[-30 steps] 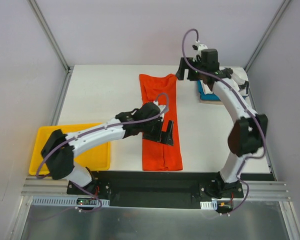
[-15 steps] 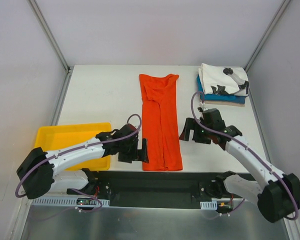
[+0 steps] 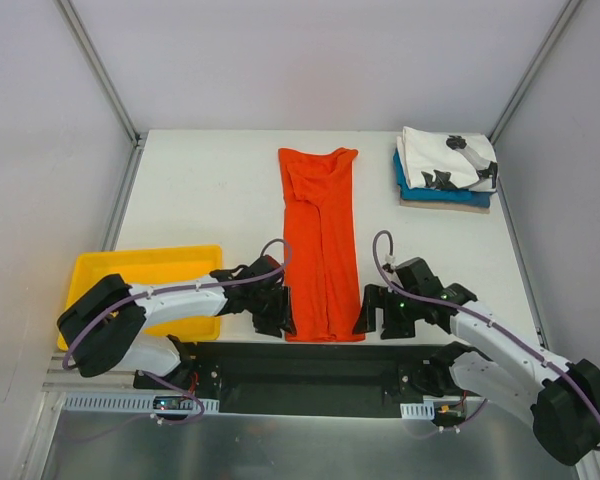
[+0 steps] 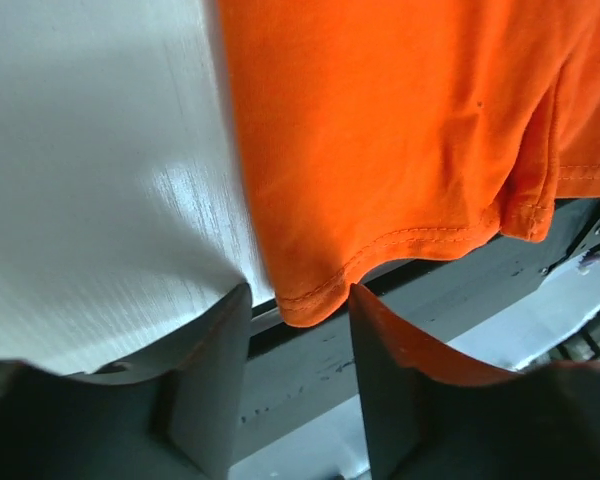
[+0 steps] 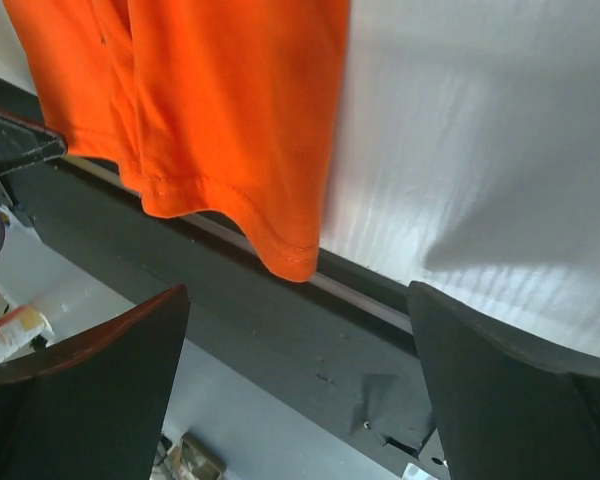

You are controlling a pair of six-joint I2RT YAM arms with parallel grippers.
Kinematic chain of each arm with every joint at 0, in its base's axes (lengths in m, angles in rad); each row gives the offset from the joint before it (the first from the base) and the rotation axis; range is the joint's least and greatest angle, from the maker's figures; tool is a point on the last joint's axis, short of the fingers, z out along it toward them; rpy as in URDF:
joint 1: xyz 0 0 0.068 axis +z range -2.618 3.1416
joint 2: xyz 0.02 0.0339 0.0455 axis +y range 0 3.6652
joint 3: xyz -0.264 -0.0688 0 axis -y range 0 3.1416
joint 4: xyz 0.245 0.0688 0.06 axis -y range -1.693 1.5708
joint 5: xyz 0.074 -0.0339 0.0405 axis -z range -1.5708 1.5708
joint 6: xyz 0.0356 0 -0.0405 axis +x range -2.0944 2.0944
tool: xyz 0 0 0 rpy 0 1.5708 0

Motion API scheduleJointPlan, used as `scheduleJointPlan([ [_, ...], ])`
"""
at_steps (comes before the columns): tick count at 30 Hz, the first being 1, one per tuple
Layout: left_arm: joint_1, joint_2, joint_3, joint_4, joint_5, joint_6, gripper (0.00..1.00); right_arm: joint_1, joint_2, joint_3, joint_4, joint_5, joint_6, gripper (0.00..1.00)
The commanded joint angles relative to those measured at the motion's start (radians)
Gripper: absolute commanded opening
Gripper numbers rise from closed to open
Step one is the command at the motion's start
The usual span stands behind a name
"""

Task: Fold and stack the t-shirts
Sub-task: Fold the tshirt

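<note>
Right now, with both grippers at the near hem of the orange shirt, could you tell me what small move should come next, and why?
Probably close both grippers on the hem corners. The left gripper straddles the near left corner of the orange shirt, jaws partly closed but not pinching. The right gripper stands wide open at the right corner. Gripping both would allow folding the hem toward the collar.

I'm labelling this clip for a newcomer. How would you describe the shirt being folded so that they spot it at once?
On the white table, look down the middle, between the yellow plastic tray and the far-right stack of folded shirts. The long bright orange-red cloth t-shirt lies there, alone, unstacked and plain.
</note>
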Motion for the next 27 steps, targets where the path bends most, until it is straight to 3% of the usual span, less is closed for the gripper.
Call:
scheduleJointPlan([
  [1, -0.003, 0.031, -0.003, 0.028, 0.056, -0.017, 0.39, 0.035, 0.025, -0.016, 0.041, -0.062, 0.046, 0.91],
  [2, -0.003, 0.037, -0.006, 0.027, 0.059, -0.019, 0.32, 0.035, 0.03, -0.025, 0.046, -0.04, 0.051, 0.86],
  [12, -0.003, 0.103, 0.017, 0.03, 0.054, -0.013, 0.0, 0.037, 0.14, -0.048, 0.179, 0.023, 0.095, 0.54],
  [13, -0.001, 0.114, 0.021, 0.031, 0.054, -0.01, 0.0, 0.035, 0.149, -0.051, 0.209, 0.023, 0.109, 0.52],
  [17, -0.001, 0.128, 0.029, 0.031, 0.065, -0.011, 0.0, 0.037, 0.166, -0.051, 0.25, 0.003, 0.117, 0.27],
  [20, -0.003, 0.102, 0.012, 0.03, 0.073, -0.024, 0.0, 0.038, 0.119, -0.062, 0.213, -0.005, 0.112, 0.19],
  [22, -0.003, 0.065, -0.011, 0.03, 0.082, -0.043, 0.0, 0.038, 0.079, -0.075, 0.161, -0.02, 0.109, 0.15],
  [27, -0.007, -0.027, -0.037, 0.025, 0.129, -0.021, 0.0, 0.042, -0.074, -0.103, 0.093, -0.075, 0.123, 0.16],
])
